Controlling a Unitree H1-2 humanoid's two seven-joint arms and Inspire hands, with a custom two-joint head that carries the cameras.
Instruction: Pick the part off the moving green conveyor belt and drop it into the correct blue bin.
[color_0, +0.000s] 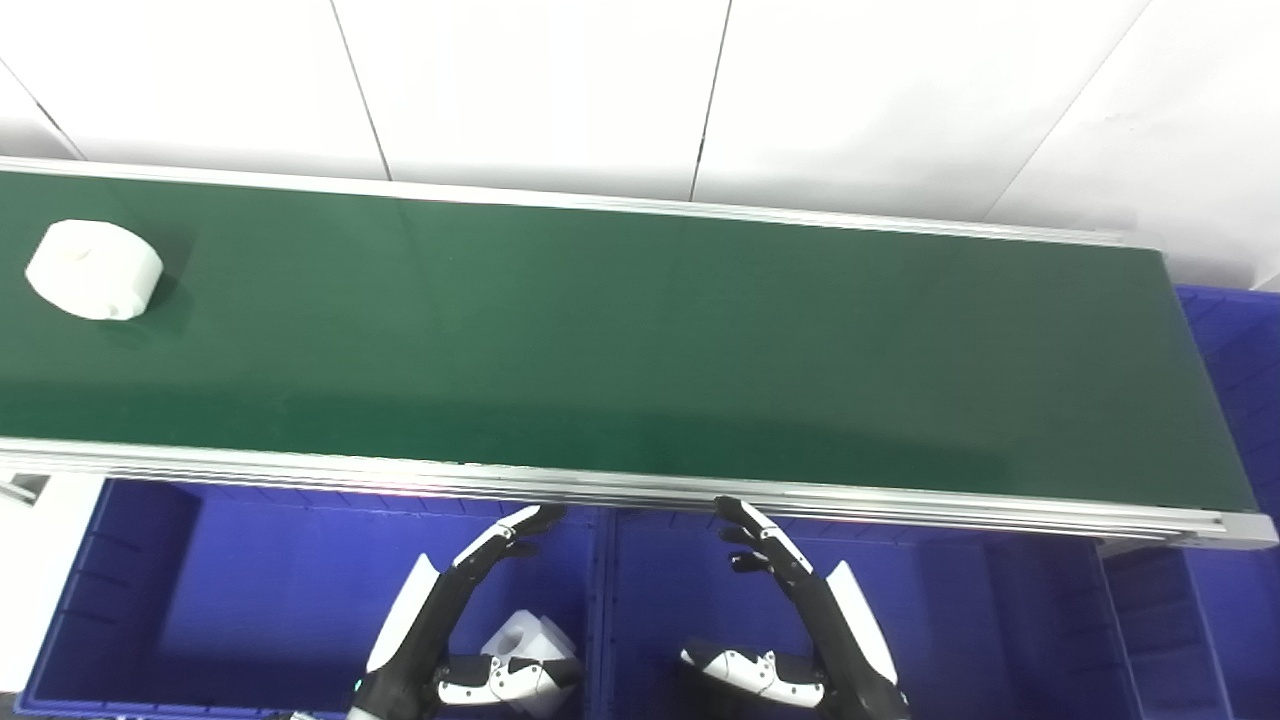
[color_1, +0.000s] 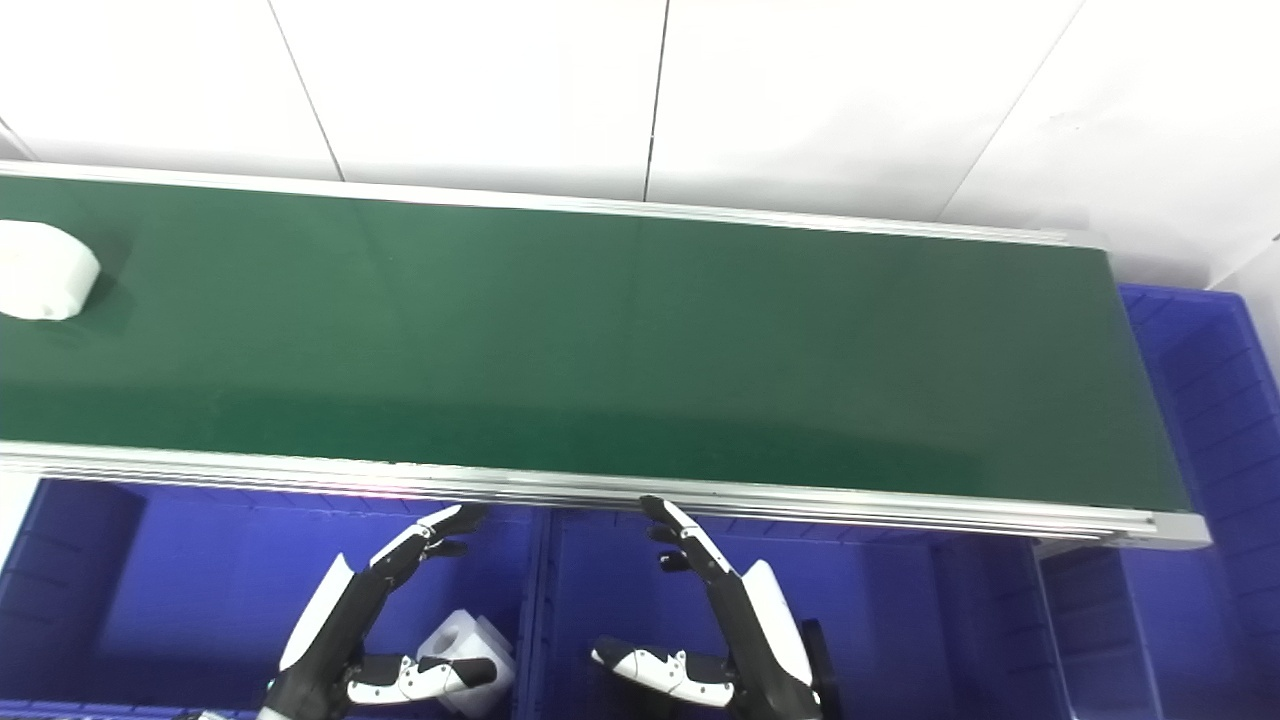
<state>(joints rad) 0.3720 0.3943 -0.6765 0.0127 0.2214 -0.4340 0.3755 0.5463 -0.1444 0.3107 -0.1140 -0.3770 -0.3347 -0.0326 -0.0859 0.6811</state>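
both hands, left hand (color_0: 440, 625) and right hand (color_0: 800, 615), hang spread and empty over the blue bins (color_0: 130, 590), so better wait until the white part (color_0: 95, 270), far left on the green belt (color_0: 640, 340), rides within reach; the right eye view crops it.

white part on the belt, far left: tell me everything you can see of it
The part is a squat, roughly round white block, matte, plastic by its look, with a flat top and a small notch or tab low on its near side. It lies flat on the green belt, at the far left end and nearer the far rail than the near one. In the right eye view the picture's edge cuts it off. Only the belt touches it. Both hands are far from it, over the blue bins below the belt.
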